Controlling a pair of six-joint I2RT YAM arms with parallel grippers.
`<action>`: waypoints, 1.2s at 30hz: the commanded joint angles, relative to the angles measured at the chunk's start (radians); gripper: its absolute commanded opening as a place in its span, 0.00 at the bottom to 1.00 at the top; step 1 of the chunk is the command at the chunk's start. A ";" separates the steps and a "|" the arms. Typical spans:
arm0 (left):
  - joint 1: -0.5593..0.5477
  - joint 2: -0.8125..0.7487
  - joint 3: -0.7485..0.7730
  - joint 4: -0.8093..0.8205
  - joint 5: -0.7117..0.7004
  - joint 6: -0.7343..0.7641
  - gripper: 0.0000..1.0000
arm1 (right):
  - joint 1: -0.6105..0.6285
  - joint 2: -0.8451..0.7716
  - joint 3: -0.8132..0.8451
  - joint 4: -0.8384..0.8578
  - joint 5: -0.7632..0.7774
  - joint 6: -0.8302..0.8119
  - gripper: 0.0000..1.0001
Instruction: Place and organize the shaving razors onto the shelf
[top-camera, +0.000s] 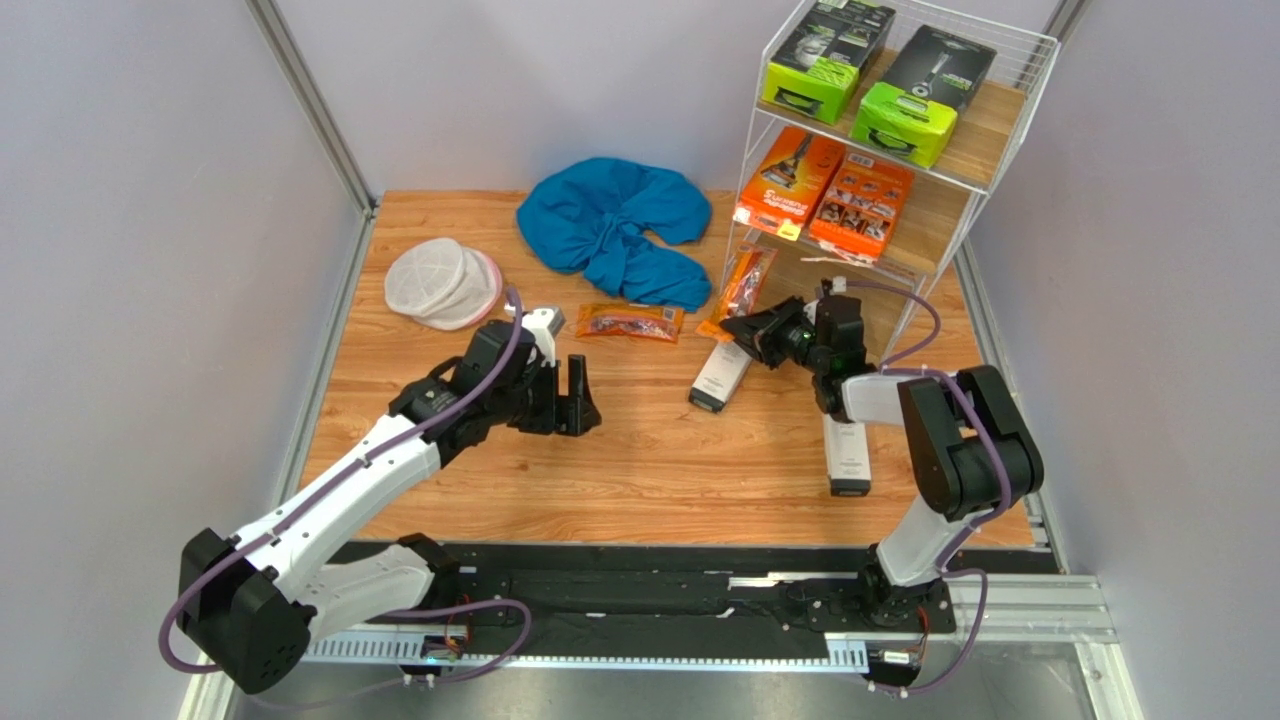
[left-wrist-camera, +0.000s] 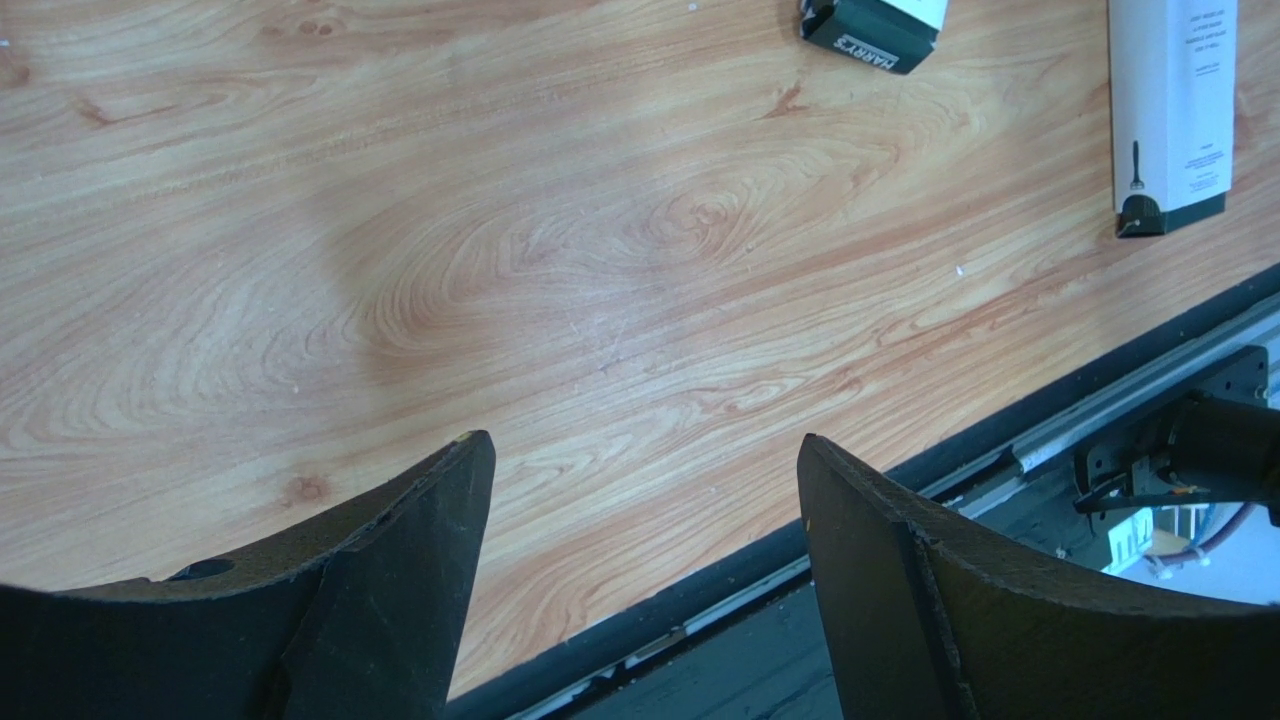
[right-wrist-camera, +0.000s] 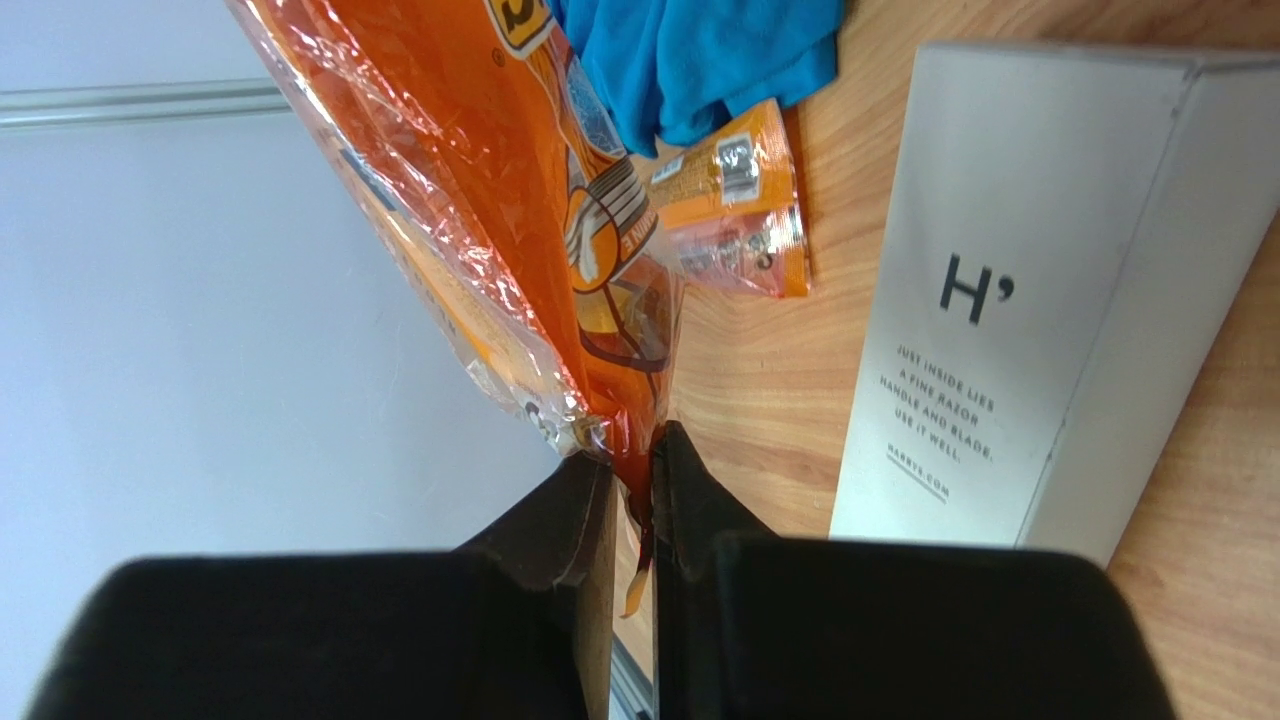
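My right gripper (right-wrist-camera: 634, 450) is pinched almost shut on the thin edge of a bag (right-wrist-camera: 511, 195) of orange disposable razors. The bag's long axis runs straight out from my fingertips, away from me, and it is lifted off the table (top-camera: 646, 465). Seen from above, it sits just off the front left corner of the shelf (top-camera: 984, 143), so the shelf lies to its right and beyond. My right arm is much the nearer one to the shelf. I judge the coming move belongs to that side: carry the bag rightward and in over a board, far end leading.

The shelf holds two green boxes (top-camera: 824, 60) on the top board and two orange cartons (top-camera: 789, 177) on the middle one. I can't tell what is on the lowest board.

My left gripper (left-wrist-camera: 646, 465) is spread wide and holds nothing. It hovers over bare wood, well left of the shelf.

On the table lie a second bag (top-camera: 631, 320), a white box (top-camera: 721, 375) close to my right fingers, and another white box (top-camera: 848, 455) nearer me. A blue cloth (top-camera: 616, 225) lies at the back.
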 joint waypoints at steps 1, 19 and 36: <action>0.004 -0.022 -0.012 0.025 0.015 0.006 0.82 | -0.020 0.045 0.070 0.056 -0.009 0.018 0.05; 0.006 -0.036 -0.057 0.047 0.041 -0.018 0.82 | -0.047 0.198 0.144 0.169 0.004 0.130 0.11; 0.004 -0.062 -0.075 0.061 0.065 -0.026 0.81 | 0.006 0.183 0.092 0.216 0.059 0.190 0.43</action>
